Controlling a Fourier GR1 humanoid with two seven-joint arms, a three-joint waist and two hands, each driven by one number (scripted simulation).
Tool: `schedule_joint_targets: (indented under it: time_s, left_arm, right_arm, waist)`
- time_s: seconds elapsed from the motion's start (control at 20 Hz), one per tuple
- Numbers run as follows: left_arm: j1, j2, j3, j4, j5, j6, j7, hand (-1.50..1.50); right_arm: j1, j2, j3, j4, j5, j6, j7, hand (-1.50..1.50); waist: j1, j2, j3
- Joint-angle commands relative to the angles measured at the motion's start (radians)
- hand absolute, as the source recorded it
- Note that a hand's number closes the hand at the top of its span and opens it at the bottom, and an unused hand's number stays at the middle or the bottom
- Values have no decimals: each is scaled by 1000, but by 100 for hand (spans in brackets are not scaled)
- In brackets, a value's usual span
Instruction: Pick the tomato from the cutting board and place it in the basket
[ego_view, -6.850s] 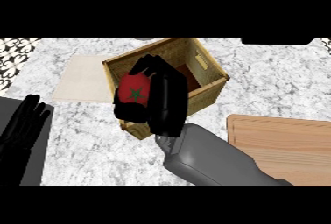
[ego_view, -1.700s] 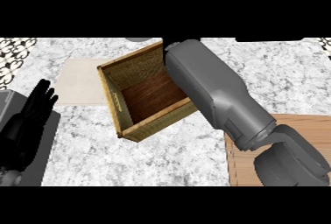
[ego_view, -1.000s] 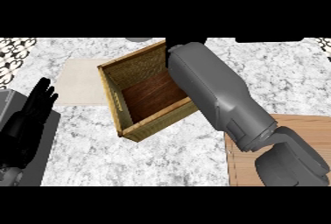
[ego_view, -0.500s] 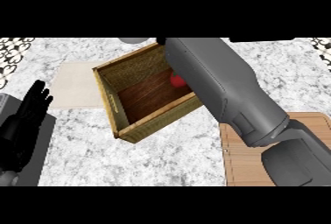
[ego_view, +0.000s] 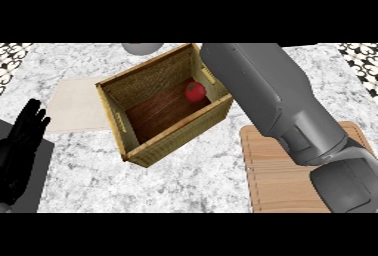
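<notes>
Swung further into view since a moment ago, with the basket now showing its dark wooden floor and the tomato lying inside against the far right corner, clear of any hand. Stretched diagonally from the lower right past the basket's right wall, the grey right forearm, crossing above the cutting board on the marble counter, its hand out of sight, so fingers not told. Resting at the left edge, the black left hand, fingers straight and pointing up, holding nothing, near a pale cloth.
</notes>
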Motion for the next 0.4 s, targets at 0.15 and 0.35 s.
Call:
schedule_joint_targets:
  time_s: [0.15, 0.35]
  left_arm:
    - [19, -25, 32, 108, 5, 9, -24, 0]
    - [26, -2, 39, 60, 13, 23, 7, 0]
  right_arm:
    - [143, 7, -39, -149, 3, -116, 113, -150]
    - [227, 8, -39, -276, 19, -133, 91, -150]
  waist:
    - [-65, -3, -36]
    - [-79, -11, -35]
